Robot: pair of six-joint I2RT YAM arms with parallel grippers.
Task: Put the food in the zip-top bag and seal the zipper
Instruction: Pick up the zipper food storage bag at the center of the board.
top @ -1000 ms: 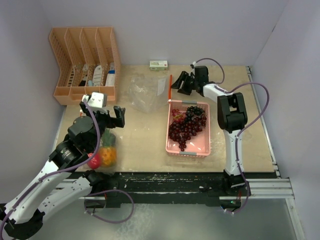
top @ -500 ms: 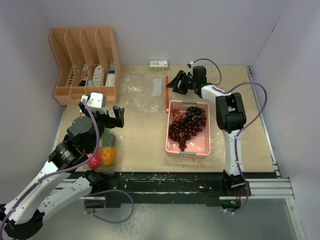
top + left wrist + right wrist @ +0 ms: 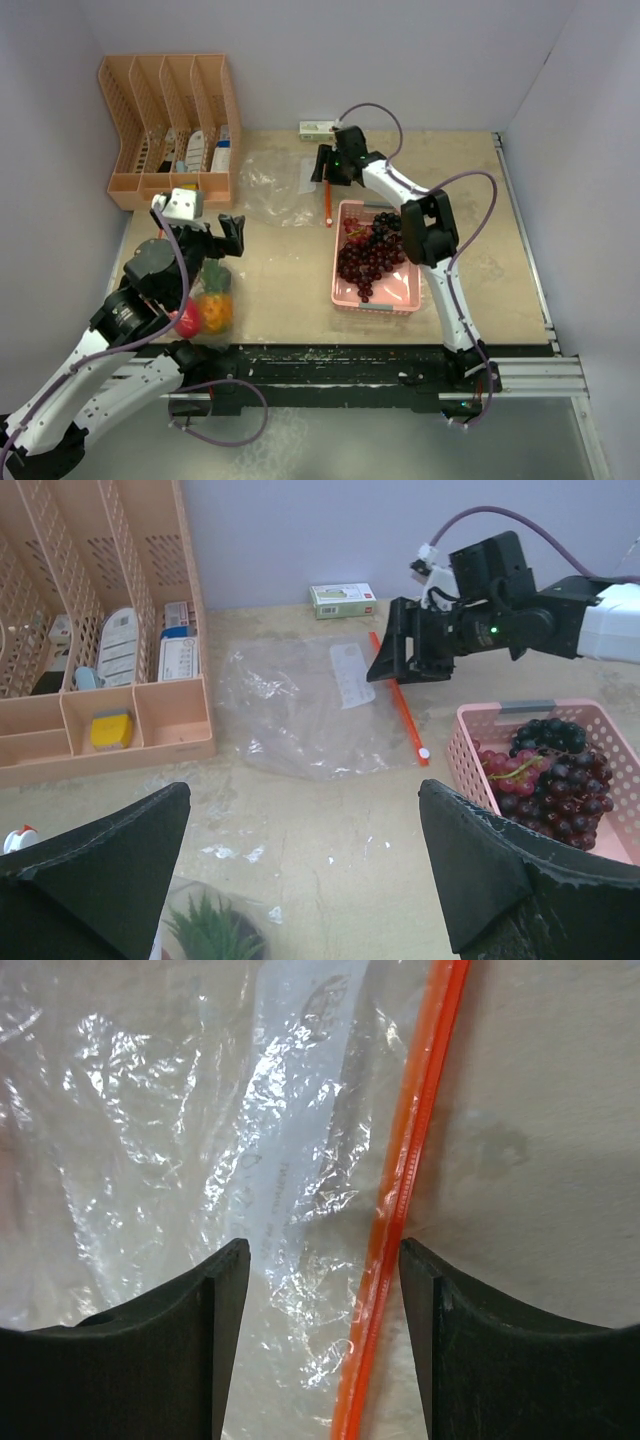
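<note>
Over bag zipper [image 3: 393, 1200]: R arm [image 3: 385, 180] outstretched, jaws apart

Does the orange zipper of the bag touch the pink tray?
Apart. The left wrist view shows bare table between the orange zipper end and the pink tray.

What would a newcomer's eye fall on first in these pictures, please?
Probably the dark purple grapes heaped in the pink tray right of centre. Next, the clear zip-top bag lying flat at the back, its orange zipper under the right gripper, whose jaws stand open. The orange organizer fills the far left corner.
</note>
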